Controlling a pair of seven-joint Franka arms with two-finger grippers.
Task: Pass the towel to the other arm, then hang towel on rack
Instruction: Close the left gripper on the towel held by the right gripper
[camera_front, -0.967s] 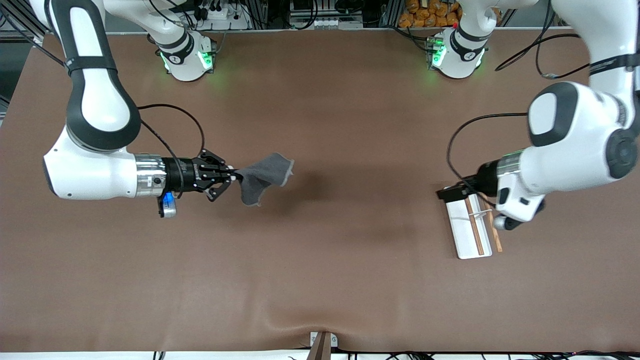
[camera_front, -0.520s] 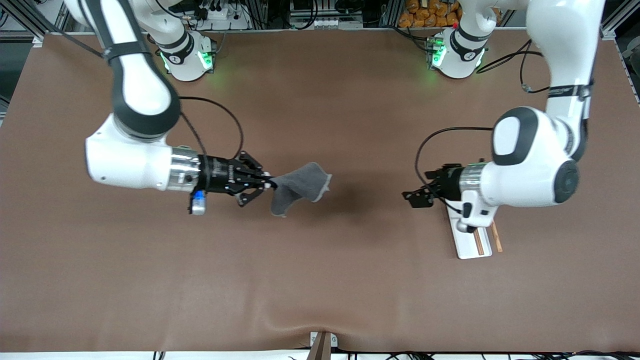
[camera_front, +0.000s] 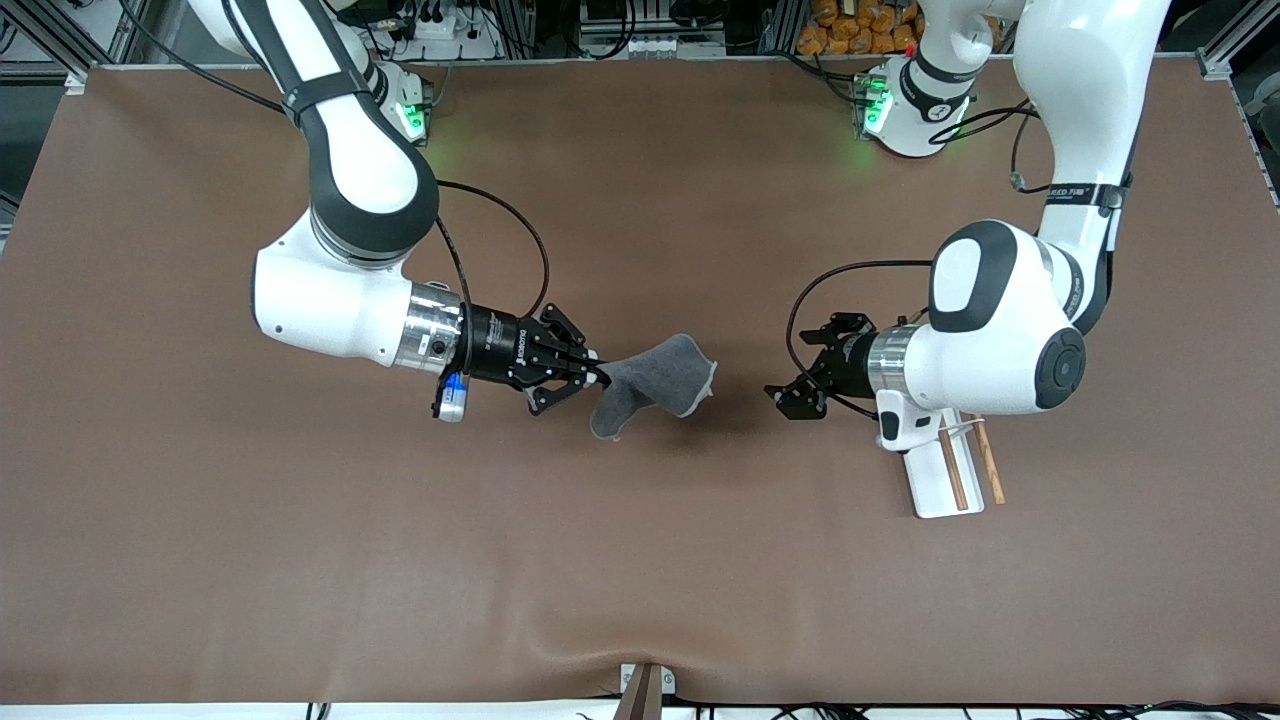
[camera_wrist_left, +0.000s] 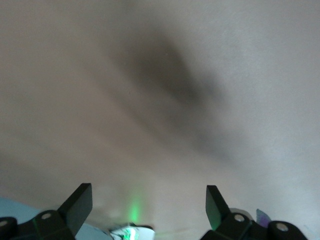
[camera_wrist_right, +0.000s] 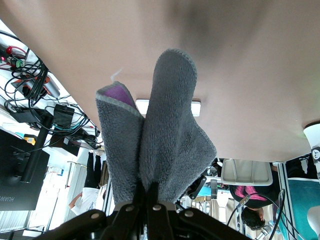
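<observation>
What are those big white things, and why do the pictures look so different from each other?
They are two robot arms bolted to a brown table. Each ends in a black gripper, a hand with two fingers.

The big picture comes from a camera high up, looking down at the table. The two smaller pictures come from little cameras on the arms' wrists, so they look odd and tilted.

The right gripper is shut on a grey towel, holding it up in the air over the middle of the table. Its wrist camera sees the towel very close.

The left gripper is open and points at the towel without touching it. Its wrist camera shows its two fingers with nothing between them.

On the table, partly under the left arm, lies a white rack with thin wooden rods.
</observation>
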